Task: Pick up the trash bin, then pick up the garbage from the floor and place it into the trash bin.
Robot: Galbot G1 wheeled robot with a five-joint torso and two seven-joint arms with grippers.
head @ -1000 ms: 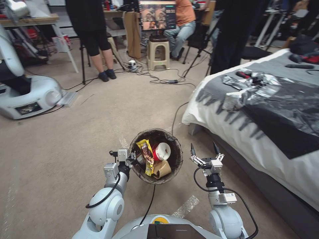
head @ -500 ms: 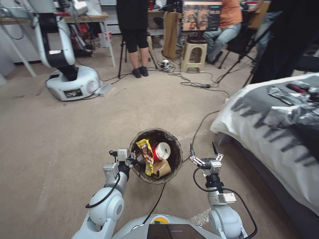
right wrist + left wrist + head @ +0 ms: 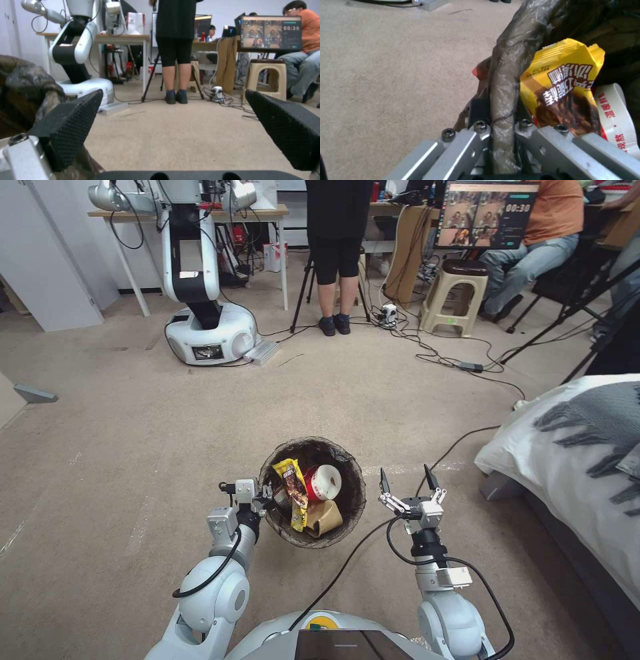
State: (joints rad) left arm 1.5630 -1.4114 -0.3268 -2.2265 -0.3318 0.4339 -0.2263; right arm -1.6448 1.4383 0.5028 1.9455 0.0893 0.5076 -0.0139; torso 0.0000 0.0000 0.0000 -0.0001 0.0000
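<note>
head downward, wrists close, sharing bin (image 3: 313, 493)

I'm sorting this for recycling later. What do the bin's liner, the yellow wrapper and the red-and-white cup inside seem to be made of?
The liner looks like thin, dark, semi-translucent plastic film: it wrinkles and glints where the left gripper clamps the rim. The yellow wrapper seems to be glossy printed plastic or foil laminate, with sharp creases. The red-and-white cup appears to be matte coated paper, though I can't be sure.

Left claw (image 3: 501, 127) clamps the trash bin (image 3: 506, 75) rim beside a yellow wrapper (image 3: 561, 82).
</note>
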